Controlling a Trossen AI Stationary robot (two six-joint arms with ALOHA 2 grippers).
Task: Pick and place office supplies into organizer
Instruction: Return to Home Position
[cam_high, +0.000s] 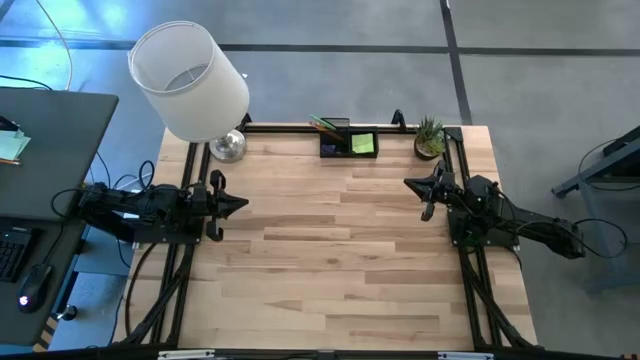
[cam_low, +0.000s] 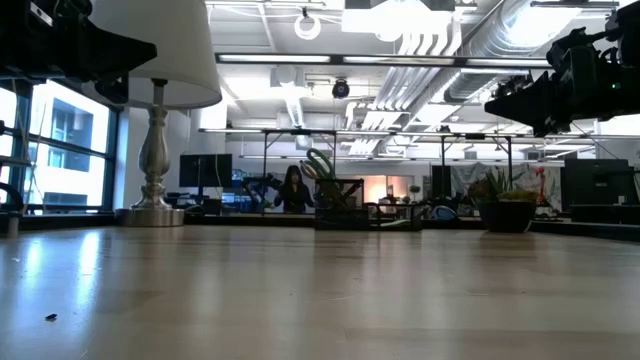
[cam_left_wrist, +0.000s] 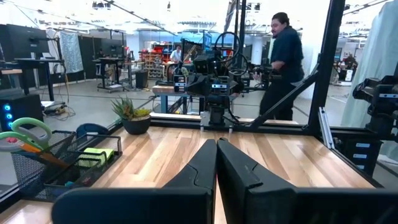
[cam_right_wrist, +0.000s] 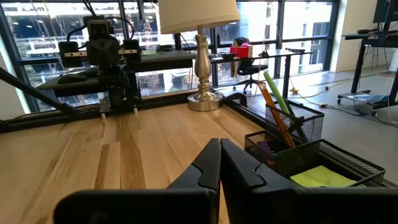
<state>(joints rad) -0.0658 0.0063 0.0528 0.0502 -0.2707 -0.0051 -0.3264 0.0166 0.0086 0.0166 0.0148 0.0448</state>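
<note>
The black mesh organizer (cam_high: 348, 141) stands at the table's far edge, near the middle. In it are orange pencils (cam_right_wrist: 273, 112), green-handled scissors (cam_left_wrist: 25, 132), a lime-green sticky-note pad (cam_high: 363, 144) and a small purple block (cam_right_wrist: 264, 150). My left gripper (cam_high: 243, 204) hovers shut over the table's left side, pointing level toward the right. My right gripper (cam_high: 410, 183) hovers shut over the right side, pointing level toward the left. Both hold nothing.
A white-shaded lamp (cam_high: 192, 80) stands at the far left corner on a silver base (cam_high: 227, 147). A small potted plant (cam_high: 430, 138) sits right of the organizer. The wooden tabletop (cam_high: 330, 260) lies between the arms. People show in the room behind.
</note>
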